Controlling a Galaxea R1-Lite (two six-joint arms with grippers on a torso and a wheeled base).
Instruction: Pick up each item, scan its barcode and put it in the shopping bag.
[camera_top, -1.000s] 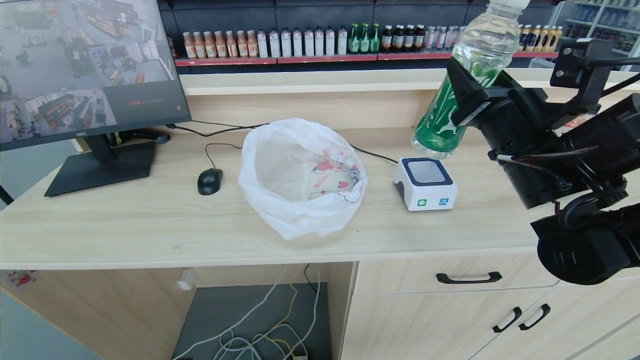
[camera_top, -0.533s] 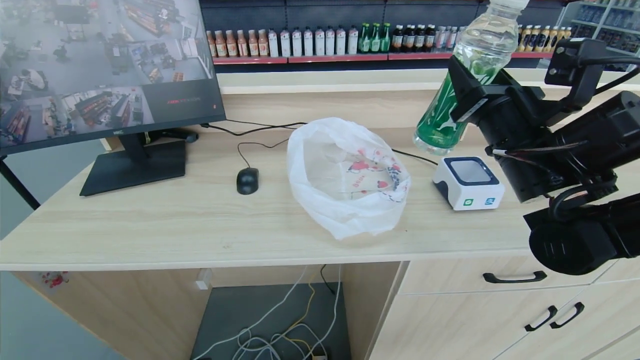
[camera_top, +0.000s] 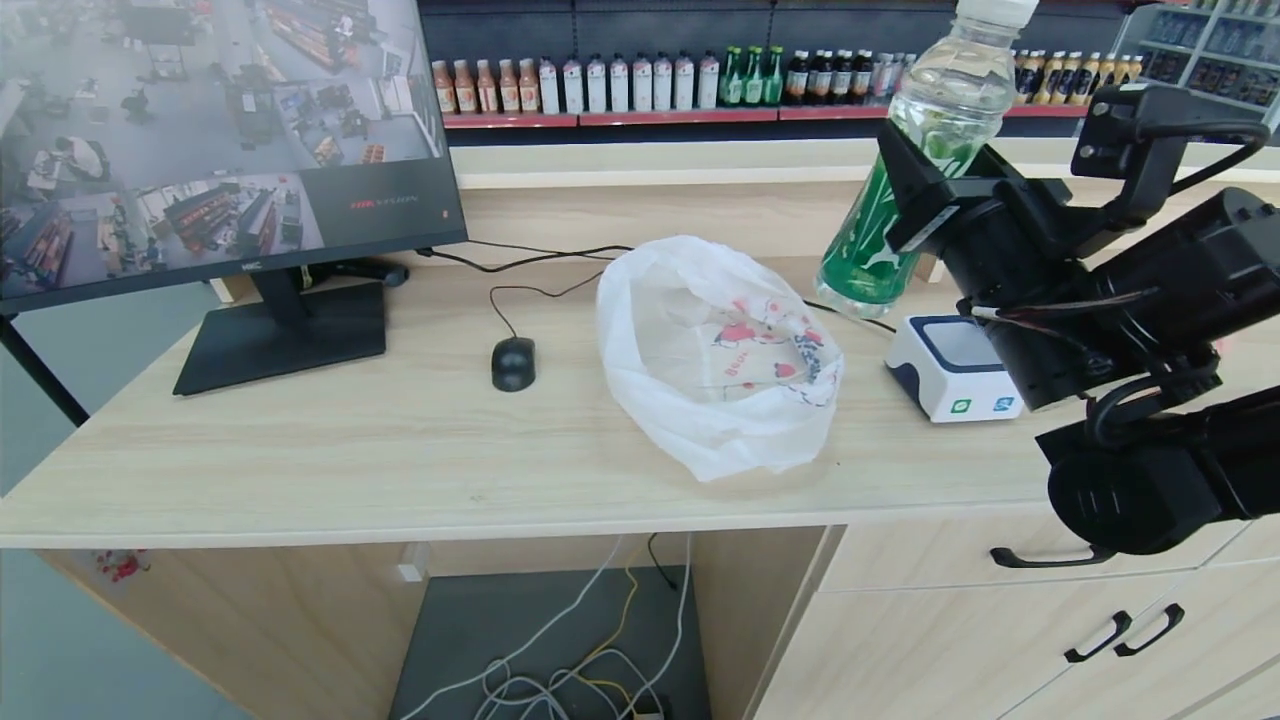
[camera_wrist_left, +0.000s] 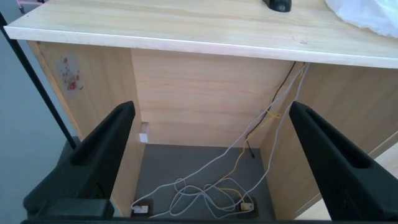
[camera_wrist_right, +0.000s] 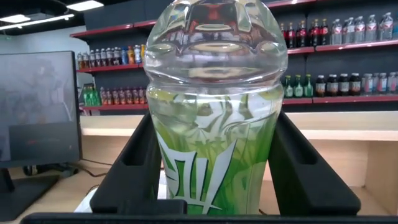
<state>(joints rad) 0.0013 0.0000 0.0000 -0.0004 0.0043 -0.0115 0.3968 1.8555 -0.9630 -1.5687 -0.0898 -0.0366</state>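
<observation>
Counter (camera_top: 300, 460): pale wood-grain laminate with a flat top; drawers with black handles sit under its right side.
Monitor (camera_top: 200, 130): black and flat on a square foot at the far left, showing a grid of camera feeds; its writing is too small to read.
Bag (camera_top: 720, 350): thin white crinkled plastic, standing mouth-open at mid-counter, with a red-patterned print visible inside.
Right gripper (camera_top: 915, 185): black fingers clamped on the bottle's midsection.
Bottle (camera_top: 870, 245): clear ribbed plastic with a white cap and a green label with a white graphic. It is held tilted in the air, its base above the counter between bag and scanner.
Left gripper (camera_wrist_left: 214, 155): spread wide and holding nothing, low before the counter's front edge.
Scanner (camera_top: 950, 370): white box with a dark-framed window and two small icons, just right of the bag.
Mouse (camera_top: 513, 363): black and corded, left of the bag.
</observation>
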